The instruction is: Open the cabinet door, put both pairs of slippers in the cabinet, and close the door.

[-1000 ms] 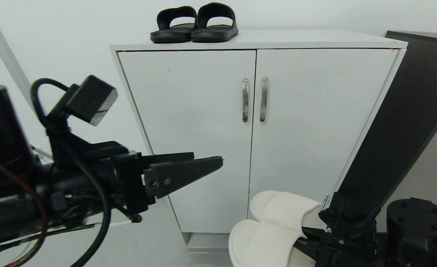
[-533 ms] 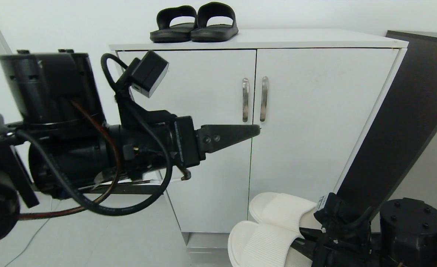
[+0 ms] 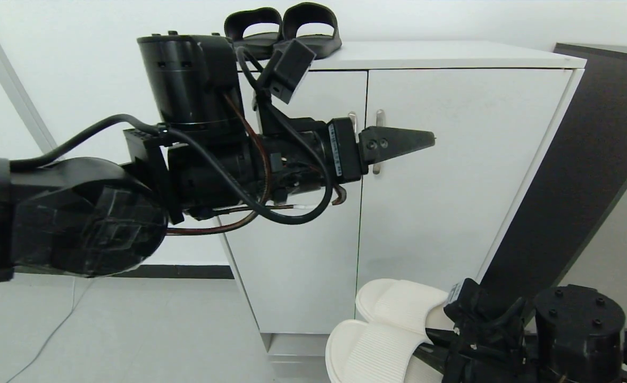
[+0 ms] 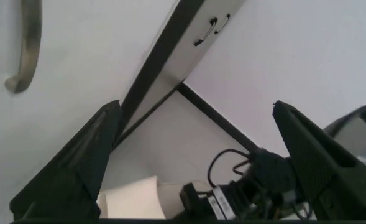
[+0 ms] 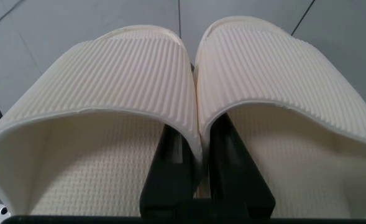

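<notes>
The white cabinet [image 3: 451, 186] has both doors closed, and its two metal handles [image 3: 379, 116] meet at the centre. My left gripper [image 3: 419, 141] hovers at handle height just in front of the right door; in the left wrist view its fingers [image 4: 77, 174] stand wide apart, open, with one handle [image 4: 24, 50] off to the side. A black pair of slippers [image 3: 313, 21] rests on the cabinet top, partly hidden by my left arm. Low at the front, my right gripper [image 3: 467, 319] is shut on the white pair of slippers [image 3: 393, 330], pinching their inner walls [image 5: 195, 118] together.
A dark panel [image 3: 584, 159] leans along the cabinet's right side. A white wall stands behind, and pale floor [image 3: 132, 330] with a thin cable lies to the left of the cabinet. The cabinet has a recessed plinth [image 3: 286, 346] at floor level.
My left arm has swung up and to the right, from low beside the left door to handle height in front of the doors. The right gripper with the white slippers has barely moved.
</notes>
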`<state>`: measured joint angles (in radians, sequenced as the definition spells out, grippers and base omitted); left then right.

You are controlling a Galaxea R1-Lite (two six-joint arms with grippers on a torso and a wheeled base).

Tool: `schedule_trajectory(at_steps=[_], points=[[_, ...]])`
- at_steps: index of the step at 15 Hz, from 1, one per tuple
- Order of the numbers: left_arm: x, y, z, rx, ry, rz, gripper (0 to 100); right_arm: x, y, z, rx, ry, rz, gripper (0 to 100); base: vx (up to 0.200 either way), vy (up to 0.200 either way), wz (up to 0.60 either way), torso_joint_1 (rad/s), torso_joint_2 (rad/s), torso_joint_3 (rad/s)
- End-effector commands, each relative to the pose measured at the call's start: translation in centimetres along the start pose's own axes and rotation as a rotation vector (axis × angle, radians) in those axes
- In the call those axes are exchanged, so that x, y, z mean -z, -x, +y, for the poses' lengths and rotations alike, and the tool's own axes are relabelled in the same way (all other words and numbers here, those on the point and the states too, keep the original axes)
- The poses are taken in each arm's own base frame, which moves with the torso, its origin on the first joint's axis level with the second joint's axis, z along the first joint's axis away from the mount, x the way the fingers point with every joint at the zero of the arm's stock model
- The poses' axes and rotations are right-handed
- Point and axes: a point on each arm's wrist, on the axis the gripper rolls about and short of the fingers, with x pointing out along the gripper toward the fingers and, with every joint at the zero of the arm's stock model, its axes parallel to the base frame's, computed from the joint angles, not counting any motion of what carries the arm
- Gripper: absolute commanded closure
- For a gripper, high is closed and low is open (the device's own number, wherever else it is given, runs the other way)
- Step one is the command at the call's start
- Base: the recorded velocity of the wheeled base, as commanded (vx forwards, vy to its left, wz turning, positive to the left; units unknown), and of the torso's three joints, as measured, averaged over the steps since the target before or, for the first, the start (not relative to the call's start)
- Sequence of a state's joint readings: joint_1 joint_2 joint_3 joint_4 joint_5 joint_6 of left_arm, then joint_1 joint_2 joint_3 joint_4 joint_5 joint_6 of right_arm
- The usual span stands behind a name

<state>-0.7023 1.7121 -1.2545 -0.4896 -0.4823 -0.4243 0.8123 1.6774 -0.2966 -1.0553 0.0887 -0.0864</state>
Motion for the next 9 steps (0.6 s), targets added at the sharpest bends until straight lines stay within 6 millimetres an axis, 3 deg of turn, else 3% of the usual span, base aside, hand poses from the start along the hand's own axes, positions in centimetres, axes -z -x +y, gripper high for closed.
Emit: schedule_trajectory(at_steps=[1, 9], points=[[0.4, -1.6, 0.9, -0.049, -0.007, -0.008, 0, 0.1, -0.2, 0.0, -0.003, -0.001, 0.007, 100, 0.0, 0.0, 0.0, 0.0, 0.0, 0.0], [-0.6, -4.3, 3.4, -0.201, -0.062, -0.085, 0, 0.4, -0.2, 0.0, -0.004, -0.003, 0.018, 100, 0.0, 0.0, 0.0, 0.0, 0.0, 0.0]])
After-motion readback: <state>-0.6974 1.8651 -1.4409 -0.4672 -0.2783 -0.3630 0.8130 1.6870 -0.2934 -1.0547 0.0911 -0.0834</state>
